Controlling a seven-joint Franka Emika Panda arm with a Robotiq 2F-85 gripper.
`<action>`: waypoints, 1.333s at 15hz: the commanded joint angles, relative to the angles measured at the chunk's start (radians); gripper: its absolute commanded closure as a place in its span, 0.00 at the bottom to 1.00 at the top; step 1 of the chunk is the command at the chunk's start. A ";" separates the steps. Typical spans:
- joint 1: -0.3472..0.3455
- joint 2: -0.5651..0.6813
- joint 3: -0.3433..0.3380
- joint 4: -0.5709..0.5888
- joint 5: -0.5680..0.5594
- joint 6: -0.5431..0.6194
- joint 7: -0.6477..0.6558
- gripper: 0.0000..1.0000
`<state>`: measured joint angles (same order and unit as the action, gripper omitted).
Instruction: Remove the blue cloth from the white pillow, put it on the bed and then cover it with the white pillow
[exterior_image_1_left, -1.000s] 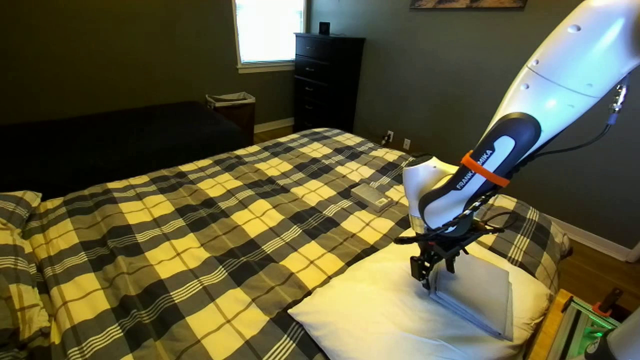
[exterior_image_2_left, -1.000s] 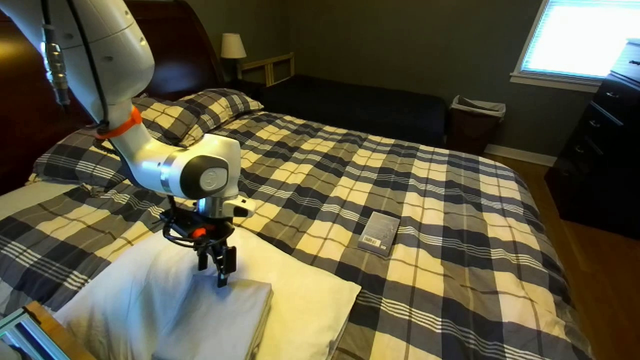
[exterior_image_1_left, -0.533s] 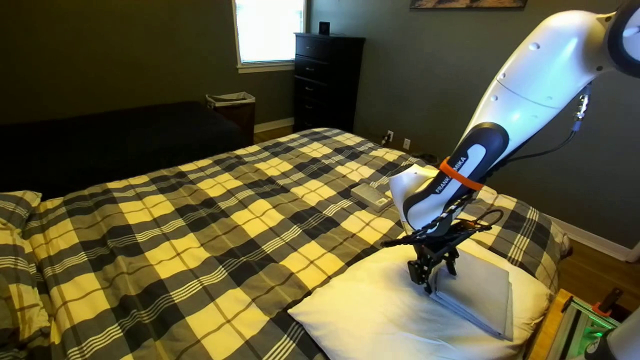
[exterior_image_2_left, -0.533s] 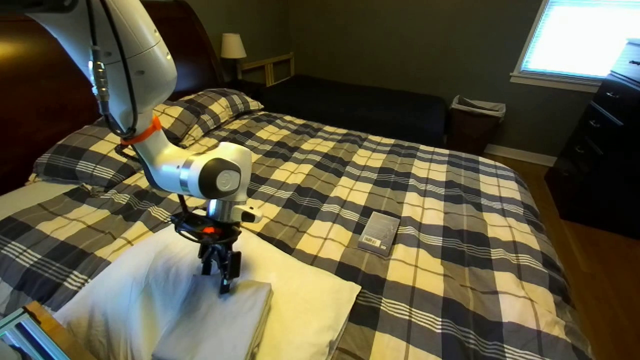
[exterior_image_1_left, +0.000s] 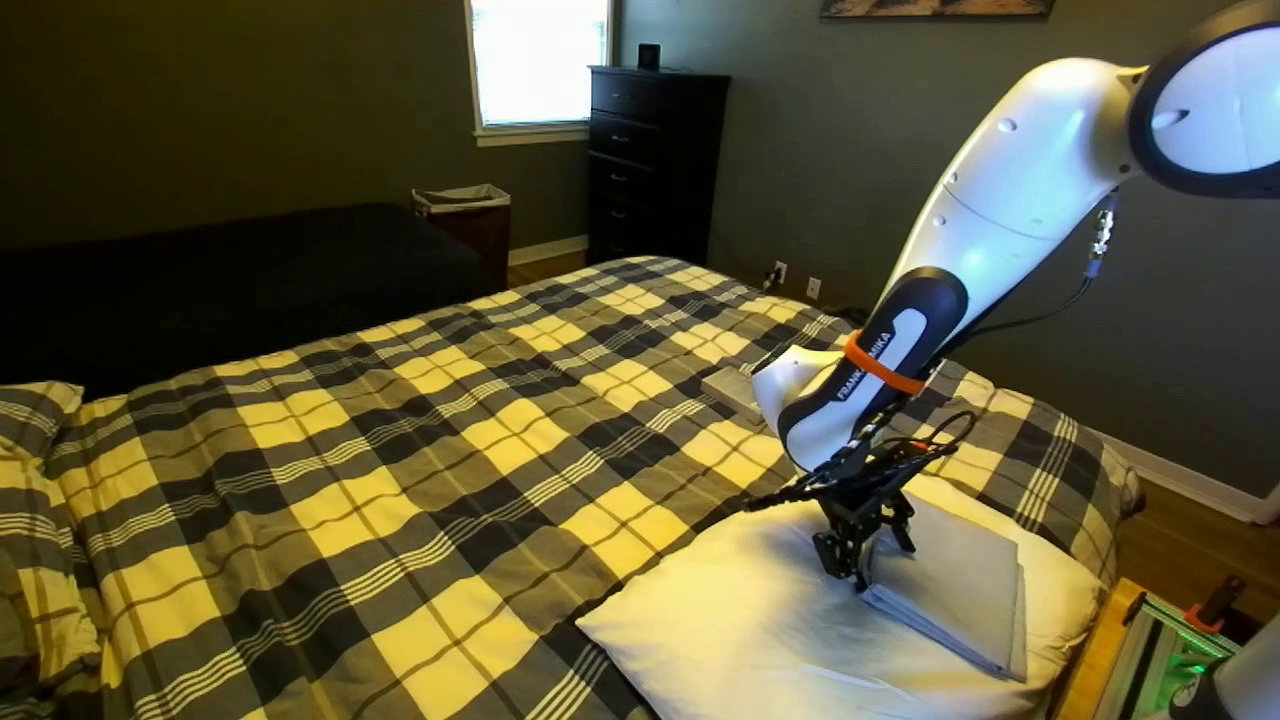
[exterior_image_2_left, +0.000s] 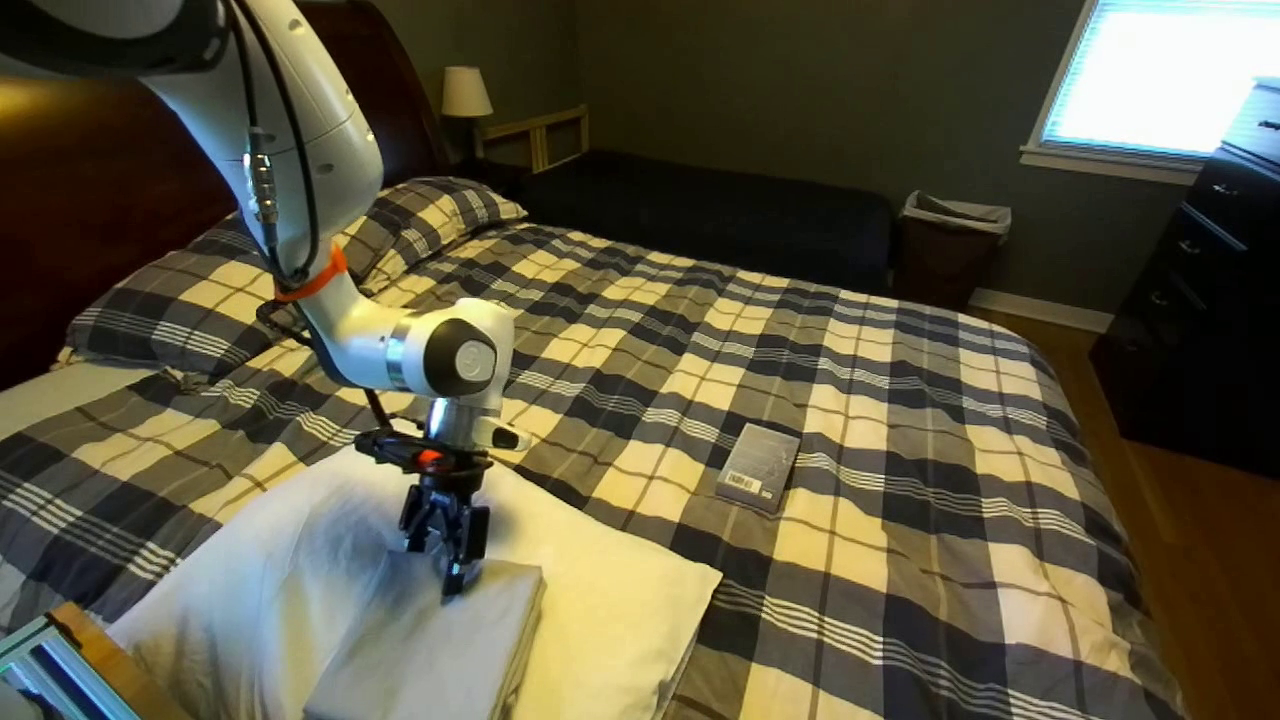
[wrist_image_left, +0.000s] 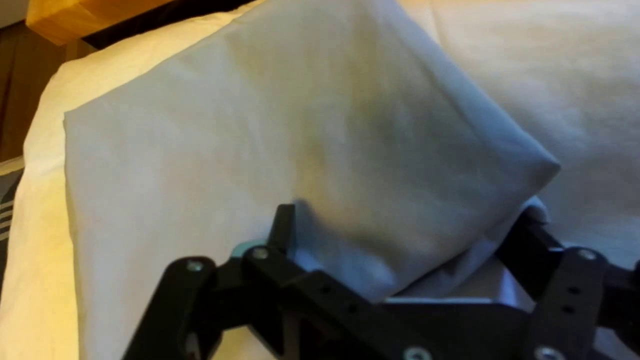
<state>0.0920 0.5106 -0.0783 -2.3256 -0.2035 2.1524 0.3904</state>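
remote view of the bed (exterior_image_1_left: 400, 480), checked in yellow, black and white, with my arm (exterior_image_1_left: 1000, 200) angled down over it. in both exterior views i see the blue cloth (exterior_image_1_left: 955, 590), pale blue-grey and folded to a rough square, lying flat upon the white pillow (exterior_image_1_left: 740, 620); the pillow in turn rests on the bed. my gripper (wrist_image_left: 407, 220) points downward, its jaws spread wide apart. in the wrist view, one of its fingers (wrist_image_left: 284, 227) stands over the upper face of the cloth, while its counterpart stands just beside a folded edge, near a corner, so that this edge runs between the two; whether either presses on the fabric i cannot tell. a barcoded grey box (exterior_image_2_left: 757, 468) lies on the bed, apart from the pillow. in an exterior view, plaid pillows (exterior_image_2_left: 460, 210) lie near a dark wooden headboard (exterior_image_2_left: 90, 230), with a white-shaded lamp (exterior_image_2_left: 466, 92) beyond. a dark couch (exterior_image_2_left: 720, 215) extends along the far side, a bin (exterior_image_2_left: 950, 250) at its end; a black dresser (exterior_image_1_left: 655, 165) stands beside the window (exterior_image_1_left: 540, 60)
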 joint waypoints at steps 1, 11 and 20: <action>0.035 0.060 -0.019 0.040 -0.052 -0.009 0.018 0.09; 0.065 -0.008 -0.062 0.001 -0.096 0.016 0.116 0.94; 0.096 -0.135 -0.113 -0.033 -0.226 -0.028 0.287 0.96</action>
<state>0.1566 0.4570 -0.1650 -2.3180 -0.3521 2.1497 0.5861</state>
